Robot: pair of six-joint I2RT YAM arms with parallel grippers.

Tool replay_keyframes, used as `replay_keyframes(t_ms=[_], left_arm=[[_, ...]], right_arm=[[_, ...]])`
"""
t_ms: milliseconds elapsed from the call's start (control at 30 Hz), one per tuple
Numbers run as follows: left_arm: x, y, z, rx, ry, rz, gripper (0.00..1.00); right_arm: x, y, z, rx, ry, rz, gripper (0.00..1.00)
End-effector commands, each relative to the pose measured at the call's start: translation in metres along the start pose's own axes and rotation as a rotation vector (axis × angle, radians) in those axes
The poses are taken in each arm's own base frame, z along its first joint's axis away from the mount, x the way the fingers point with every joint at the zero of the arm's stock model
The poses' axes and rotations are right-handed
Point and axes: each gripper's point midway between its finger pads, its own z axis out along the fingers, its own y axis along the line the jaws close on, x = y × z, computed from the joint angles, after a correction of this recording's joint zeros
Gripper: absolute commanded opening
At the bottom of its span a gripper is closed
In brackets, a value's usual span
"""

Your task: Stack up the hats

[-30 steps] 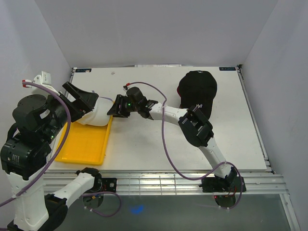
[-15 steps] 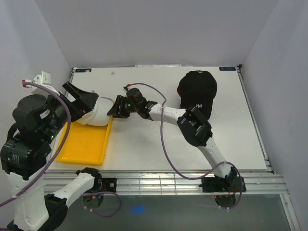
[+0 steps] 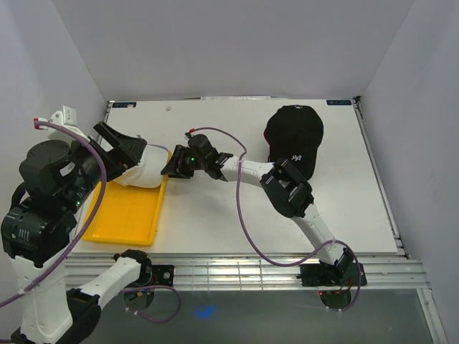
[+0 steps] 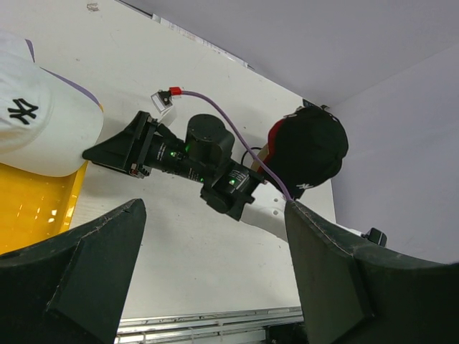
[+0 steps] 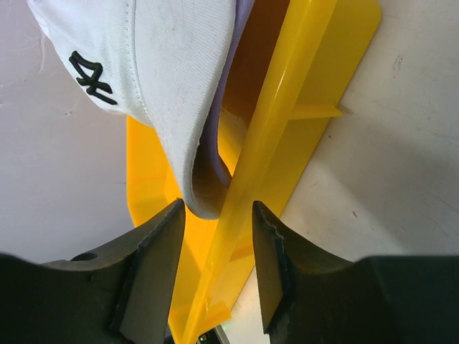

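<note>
Hanging over the left end of the table [image 3: 215,215], the left arm [image 3: 50,186] holds its jaws spread wide with nothing between them, above the far end of the yellow tray [image 3: 125,215]. The white cap [image 3: 148,170] with the black NY sits at that far end of the tray, partly hidden under those jaws in the top view. A lavender edge [image 5: 240,21] shows beneath it in the right wrist view. Just to the right, the right arm [image 3: 287,188] reaches across the table to the cap's brim. Its jaws are parted, and its fingers [image 5: 154,265] stand on either side of the brim's edge and the tray's right rim. They do not press on either one. At the far right of the table, well apart from the tray, lies the black cap [image 3: 294,132], its white NY turned toward the near edge. A thin red edge [image 4: 275,140] shows at its left side; what it belongs to cannot be told.
</note>
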Motion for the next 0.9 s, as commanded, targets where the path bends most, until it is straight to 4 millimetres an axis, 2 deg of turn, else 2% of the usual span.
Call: replay_keyframes(t_ms=[0,67,100,200,300,333,433,467,533,567,600,700,733,800,833,867], left_arm=[[-0.002,0.002,0.0,-0.011,-0.006,0.017,0.88],[-0.002,0.005,0.002,-0.027,-0.01,0.02,0.88],[0.002,0.009,0.006,-0.042,-0.001,0.02,0.89],[0.005,0.014,0.009,-0.057,-0.005,0.006,0.89],[0.012,0.029,0.017,-0.12,-0.012,-0.014,0.89],[0.018,0.038,0.023,-0.16,-0.002,-0.02,0.88],[0.017,0.06,0.032,-0.273,-0.046,-0.044,0.88],[0.017,0.077,0.037,-0.362,-0.068,-0.037,0.89],[0.013,0.094,0.041,-0.459,-0.104,-0.04,0.88],[0.017,0.107,0.047,-0.536,-0.1,-0.023,0.89],[0.01,0.123,0.046,-0.632,-0.15,-0.007,0.89],[0.013,0.15,0.055,-0.801,-0.178,0.023,0.9],[0.014,0.154,0.06,-0.826,-0.189,0.018,0.91],[0.019,0.162,0.073,-0.866,-0.177,0.04,0.91],[0.018,0.168,0.085,-0.895,-0.177,0.038,0.91],[0.017,0.173,0.093,-0.906,-0.164,0.048,0.91]], right_arm=[[-0.016,0.03,-0.009,-0.067,-0.061,-0.033,0.48],[-0.017,0.032,-0.014,-0.067,-0.072,-0.036,0.48],[-0.014,0.027,-0.014,-0.059,-0.069,-0.028,0.48],[-0.016,0.033,-0.017,-0.076,-0.075,-0.035,0.48],[-0.02,0.041,-0.019,-0.086,-0.082,-0.042,0.48],[-0.02,0.041,-0.02,-0.081,-0.08,-0.045,0.48],[-0.021,0.045,-0.023,-0.079,-0.076,-0.059,0.47],[-0.022,0.049,-0.027,-0.08,-0.08,-0.061,0.47],[-0.019,0.043,-0.033,-0.064,-0.078,-0.062,0.47],[-0.022,0.051,-0.041,-0.072,-0.092,-0.076,0.47],[-0.022,0.052,-0.045,-0.074,-0.094,-0.083,0.47],[-0.021,0.059,-0.061,-0.079,-0.098,-0.104,0.47],[-0.024,0.069,-0.07,-0.088,-0.107,-0.117,0.47],[-0.022,0.065,-0.081,-0.066,-0.108,-0.125,0.47],[-0.024,0.076,-0.094,-0.081,-0.125,-0.132,0.46],[-0.024,0.076,-0.1,-0.077,-0.132,-0.133,0.46]])
